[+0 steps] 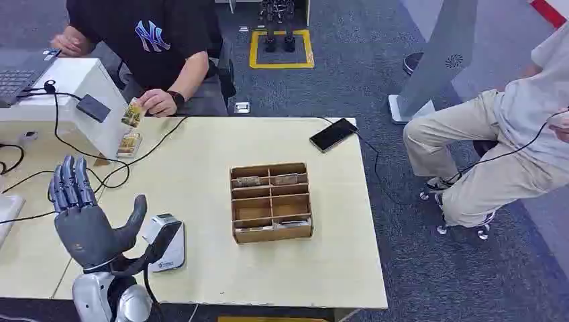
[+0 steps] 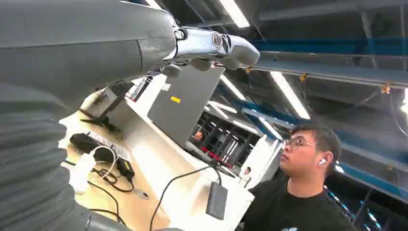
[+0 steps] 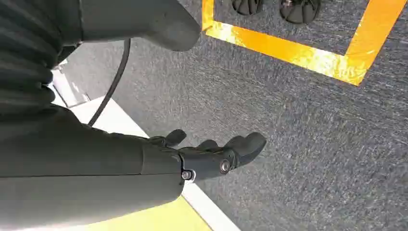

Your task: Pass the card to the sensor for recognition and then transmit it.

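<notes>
My left hand (image 1: 90, 221) is raised over the table's near left corner, fingers up and close together, holding nothing. In the left wrist view that hand (image 2: 120, 48) points up toward the ceiling lights. The white card sensor (image 1: 166, 243) with a dark top sits just right of it. A person in a black shirt holds a card (image 1: 133, 113) upright at the table's far edge. More cards lie flat beside a white box below it. My right hand (image 3: 211, 154) hangs over grey floor with its fingers loosely extended and nothing in them.
A wooden compartment box (image 1: 272, 201) holding cards stands mid-table. A black phone (image 1: 333, 134) on a cable lies at the far right edge. Cables cross the left side, by a white box (image 1: 80, 80) and a laptop (image 1: 17, 74). Another person (image 1: 510, 141) sits to the right.
</notes>
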Motion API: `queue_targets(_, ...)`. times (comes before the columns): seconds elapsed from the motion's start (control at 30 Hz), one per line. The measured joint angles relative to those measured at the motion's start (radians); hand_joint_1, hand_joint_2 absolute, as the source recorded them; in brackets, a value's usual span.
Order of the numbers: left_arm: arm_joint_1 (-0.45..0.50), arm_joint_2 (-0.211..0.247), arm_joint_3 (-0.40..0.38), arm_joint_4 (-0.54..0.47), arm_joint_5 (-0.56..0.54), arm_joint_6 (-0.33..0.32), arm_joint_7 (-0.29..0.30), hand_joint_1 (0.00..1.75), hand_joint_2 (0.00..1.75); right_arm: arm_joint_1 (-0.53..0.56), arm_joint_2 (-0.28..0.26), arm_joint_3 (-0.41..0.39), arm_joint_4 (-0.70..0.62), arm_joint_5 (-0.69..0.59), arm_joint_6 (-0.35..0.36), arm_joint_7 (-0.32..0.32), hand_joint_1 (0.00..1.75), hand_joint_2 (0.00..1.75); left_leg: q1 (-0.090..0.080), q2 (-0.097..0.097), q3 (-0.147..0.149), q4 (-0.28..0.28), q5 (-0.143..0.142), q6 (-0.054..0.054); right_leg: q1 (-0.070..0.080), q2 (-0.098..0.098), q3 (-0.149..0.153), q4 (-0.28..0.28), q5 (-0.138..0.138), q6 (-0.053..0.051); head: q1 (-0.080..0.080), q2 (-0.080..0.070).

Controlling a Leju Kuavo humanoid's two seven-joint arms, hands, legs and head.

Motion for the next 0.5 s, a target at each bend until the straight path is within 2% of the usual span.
queue_targets(0.3, 0.002, 0.000, -0.006, 0.016, 0.003, 0.000, -0.011, 0.00, 1.75, 0.000, 0.001, 0.010, 0.000, 0.017, -0.002, -0.015, 0.00, 1.75, 0.000, 0.000, 0.000, 0.000, 0.000, 0.000, 0.000, 0.000, 0.000, 0.000, 0.000, 0.000, 0.000, 0.000)
queue_targets(0.33, 0.002, 0.000, -0.006, 0.016, 0.004, 0.000, -0.011, 0.00, 0.00, 0.000, 0.001, 0.011, 0.000, 0.018, -0.002, -0.016, 0.00, 1.75, 0.000, 0.000, 0.000, 0.000, 0.000, 0.000, 0.000, 0.000, 0.000, 0.000, 0.000, 0.000, 0.000, 0.000)
queue_targets(0.43, 0.006, 0.000, -0.006, 0.016, 0.006, 0.000, -0.024, 0.00, 0.00, 0.000, 0.001, 0.012, 0.000, 0.023, -0.002, -0.017, 0.00, 1.75, 0.000, 0.000, 0.000, 0.000, 0.000, 0.000, 0.000, 0.000, 0.000, 0.000, 0.000, 0.000, 0.000, 0.000)
queue_targets(0.47, 0.006, 0.000, -0.006, 0.016, 0.022, 0.000, -0.045, 0.00, 1.75, 0.001, 0.001, 0.015, 0.000, 0.027, -0.002, -0.017, 0.00, 1.75, 0.000, 0.000, 0.000, 0.000, 0.000, 0.000, 0.000, 0.000, 0.000, 0.000, 0.000, 0.000, 0.000, 0.000)
queue_targets(0.5, 0.006, 0.000, -0.006, 0.016, 0.029, 0.000, -0.059, 0.00, 1.75, 0.001, 0.001, 0.016, 0.001, 0.030, -0.002, -0.018, 0.00, 1.75, 0.000, 0.000, 0.000, 0.000, 0.000, 0.000, 0.000, 0.000, 0.000, 0.000, 0.000, 0.000, 0.000, 0.000)
